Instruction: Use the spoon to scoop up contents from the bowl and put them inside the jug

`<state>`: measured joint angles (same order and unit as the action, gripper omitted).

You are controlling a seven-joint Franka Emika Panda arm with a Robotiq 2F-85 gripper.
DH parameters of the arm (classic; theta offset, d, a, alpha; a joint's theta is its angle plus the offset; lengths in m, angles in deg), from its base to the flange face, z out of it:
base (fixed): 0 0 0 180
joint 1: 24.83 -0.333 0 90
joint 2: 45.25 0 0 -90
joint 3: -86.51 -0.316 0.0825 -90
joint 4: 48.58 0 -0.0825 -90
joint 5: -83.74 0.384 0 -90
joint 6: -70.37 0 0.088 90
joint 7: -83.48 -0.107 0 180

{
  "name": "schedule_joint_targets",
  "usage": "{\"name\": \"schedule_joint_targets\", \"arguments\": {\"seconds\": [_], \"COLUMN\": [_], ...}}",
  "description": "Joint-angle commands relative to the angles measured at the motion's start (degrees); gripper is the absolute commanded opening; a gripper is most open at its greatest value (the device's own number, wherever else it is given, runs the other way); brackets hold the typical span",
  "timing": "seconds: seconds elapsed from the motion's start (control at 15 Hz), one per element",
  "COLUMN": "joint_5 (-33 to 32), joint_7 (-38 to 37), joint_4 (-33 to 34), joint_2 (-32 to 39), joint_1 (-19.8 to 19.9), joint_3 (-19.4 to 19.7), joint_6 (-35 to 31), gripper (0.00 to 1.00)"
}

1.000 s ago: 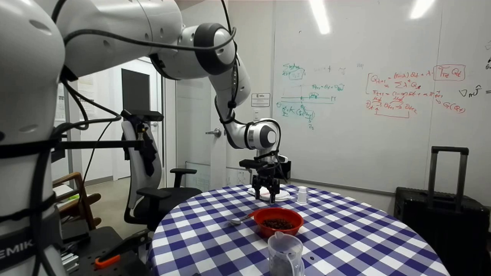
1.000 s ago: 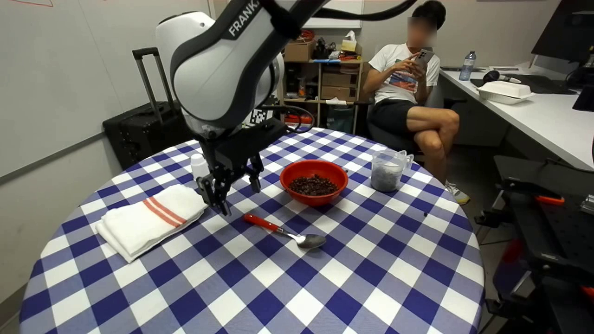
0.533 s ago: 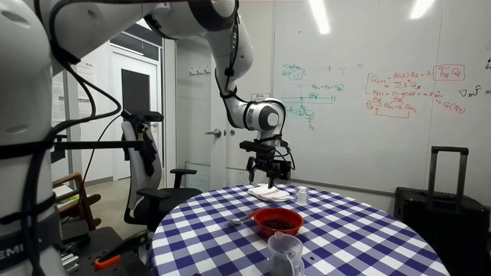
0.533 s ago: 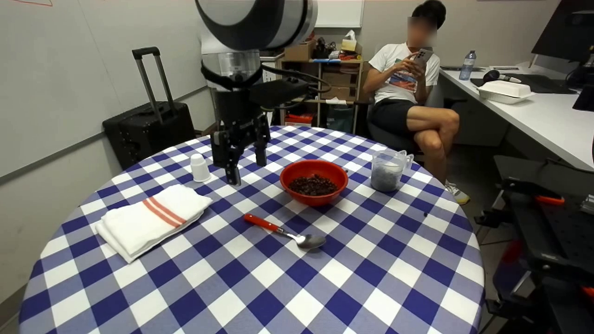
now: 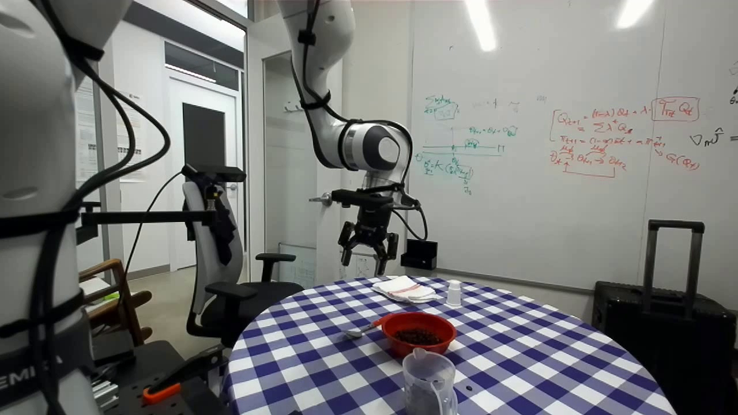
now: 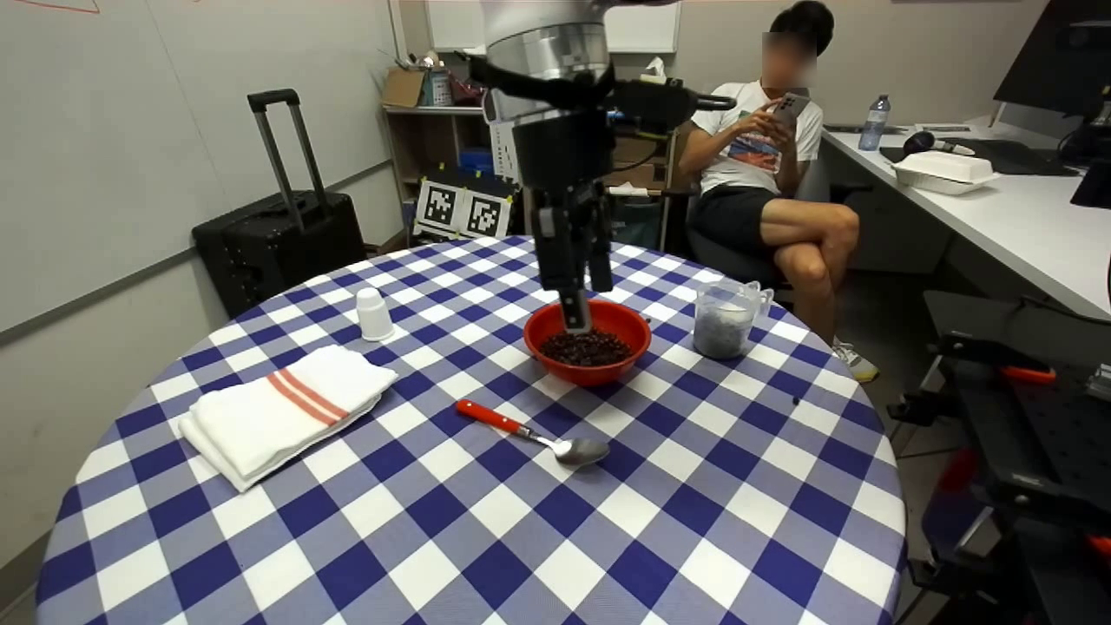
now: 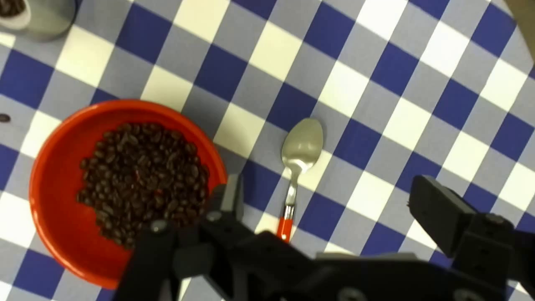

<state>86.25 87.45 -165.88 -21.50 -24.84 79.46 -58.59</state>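
The spoon has a silver head (image 7: 303, 144) and a red handle (image 6: 490, 417). It lies on the checked cloth beside the red bowl (image 6: 588, 374), which holds dark beans. In the wrist view the bowl (image 7: 54, 225) is at the left and part of the handle is hidden under the gripper. The clear jug (image 5: 428, 369), with dark contents low inside, stands on the bowl's far side from the spoon; its base (image 7: 50, 21) shows in the wrist view's top left corner. My gripper (image 5: 363, 262) hangs high above the table, jaws wide apart. Nothing is between its fingertips (image 7: 422, 192).
A folded white towel (image 6: 286, 399) with orange stripes and an upturned white cup (image 6: 373, 317) lie at one side of the round table. A loose bean (image 6: 796, 401) rests near the jug. A person (image 6: 755, 148) sits beyond the table.
My gripper has risen from near the towel and swung away from it, toward the bowl's side of the table. Its jaws have spread a little. Spoon, bowl and jug have stayed put.
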Motion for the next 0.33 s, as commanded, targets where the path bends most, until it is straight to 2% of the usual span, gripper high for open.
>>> {"name": "schedule_joint_targets", "arguments": {"seconds": [0.0, 0.07, 0.27], "joint_5": [5.25, 2.66, 2.85], "joint_7": [0.66, 0.27, 0.23], "joint_4": [-14.49, -6.31, -8.07], "joint_2": [-11.71, -4.84, -6.52], "joint_1": [0.62, -0.65, -0.76], "joint_3": [0.12, 1.0, 1.18], "joint_6": [-1.81, -0.04, -0.1], "gripper": [1.0, 1.0, 1.0]}}
